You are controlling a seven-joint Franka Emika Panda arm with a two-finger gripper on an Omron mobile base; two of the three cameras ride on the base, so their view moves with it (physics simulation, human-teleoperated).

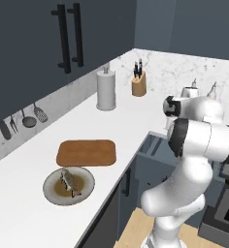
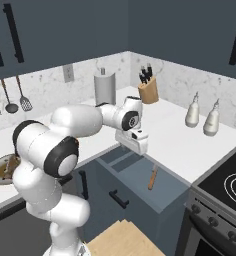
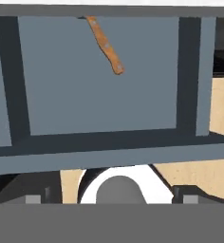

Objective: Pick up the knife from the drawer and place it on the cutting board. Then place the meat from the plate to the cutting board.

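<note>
i have the hand [image 2: 133, 141] hanging over the open drawer [image 2: 140, 176], above its back left part near the desk [image 1: 131, 123] edge, pointing down. its two finger tips [image 3: 32, 199] sit far apart at the bottom of the hand view, so i read it as wide open with nothing between them.

the knife [image 2: 153, 178] lies flat on the drawer floor, toward the right of the wide compartment, well apart from the hand and lower than it. in the hand view its wooden handle [image 3: 105, 44] slants down from the top edge; i cannot make out the blade there. nothing lies between hand and knife except open space. one divider runs across the drawer's left part, and the knife lies right of it.

the cutting board [image 1: 86, 152] lies flat on the desk near the front edge, bare on top. the plate [image 1: 68, 185] sits just beside it, further along the same front edge, with the meat [image 1: 70, 181] on its centre. the arm's own white links stand between the drawer and the board in the right base view.

counts: one knife in the drawer, one board, one plate, one piece of meat. further back, one paper towel roll [image 1: 106, 89] and one knife block [image 1: 139, 82] near the back corner, two white bottles [image 2: 192, 113] by the wall toward the stove [image 2: 225, 187], and utensils [image 1: 23, 120] hanging on the wall.
</note>
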